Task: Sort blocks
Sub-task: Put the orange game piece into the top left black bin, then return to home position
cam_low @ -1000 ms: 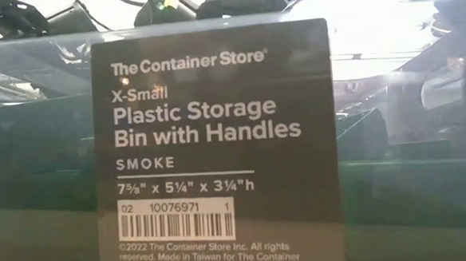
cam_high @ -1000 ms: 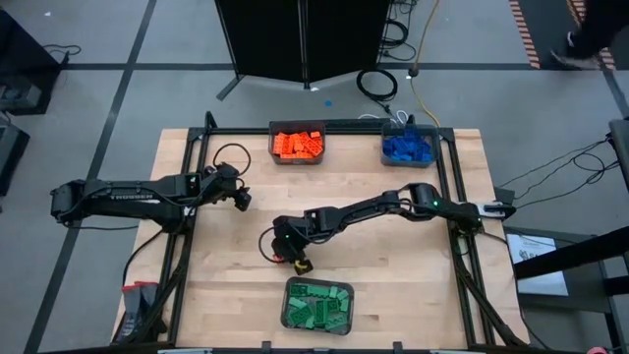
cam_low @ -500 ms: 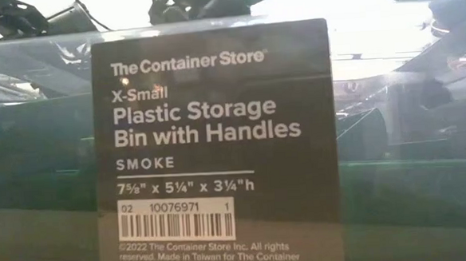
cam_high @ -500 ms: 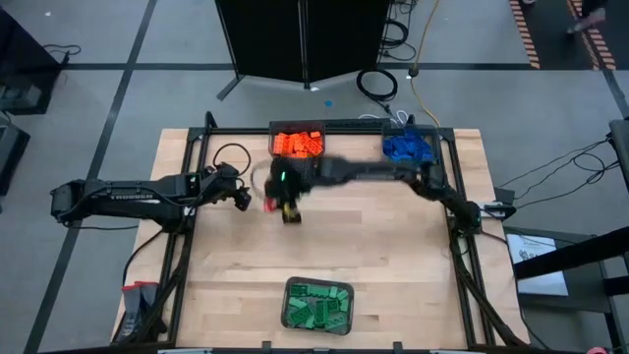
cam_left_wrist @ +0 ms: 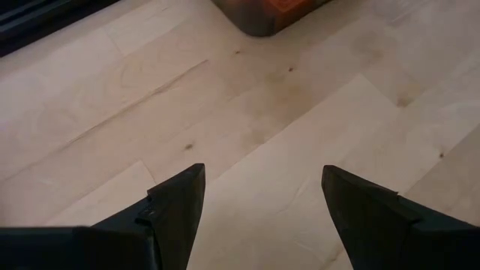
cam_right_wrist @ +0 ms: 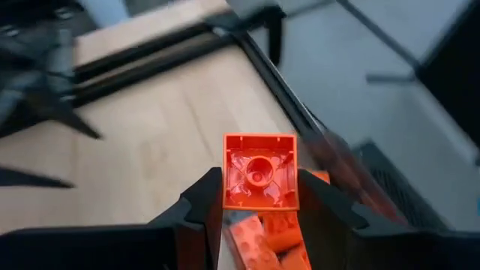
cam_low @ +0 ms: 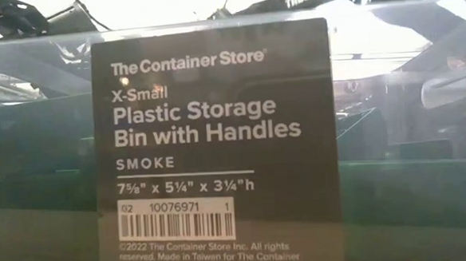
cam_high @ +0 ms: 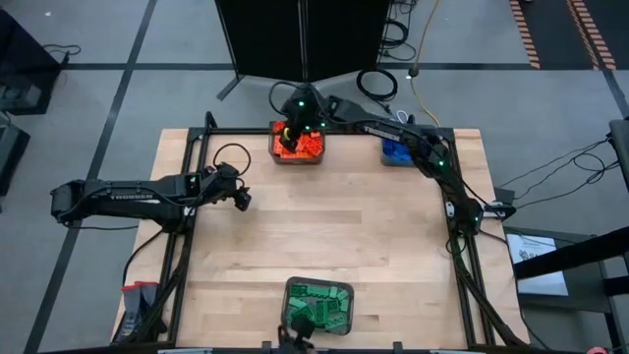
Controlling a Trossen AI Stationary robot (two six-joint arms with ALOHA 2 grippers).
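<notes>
An orange block sits between the fingers of my right gripper, which is shut on it. In the high view my right gripper hangs over the bin of orange blocks at the table's far edge. More orange blocks show just beneath the held one. My left gripper waits open over bare wood at the table's left, nothing between its fingers. My right gripper pinches the orange block by two opposite side walls between its two fingers. The block's hollow underside faces the wrist camera. The fingers slant down from the table's right side. The block is lifted clear, above the orange bin.
A bin of blue blocks stands at the far right, partly under my right arm. A bin of green blocks stands at the near edge, its labelled wall filling the low view. A black frame runs round the table.
My right gripper has swung from beside the green bin toward the table's far edge and up, rolling as it went, and now hangs over the orange bin. The orange block has travelled with it, lifted clear of the table.
</notes>
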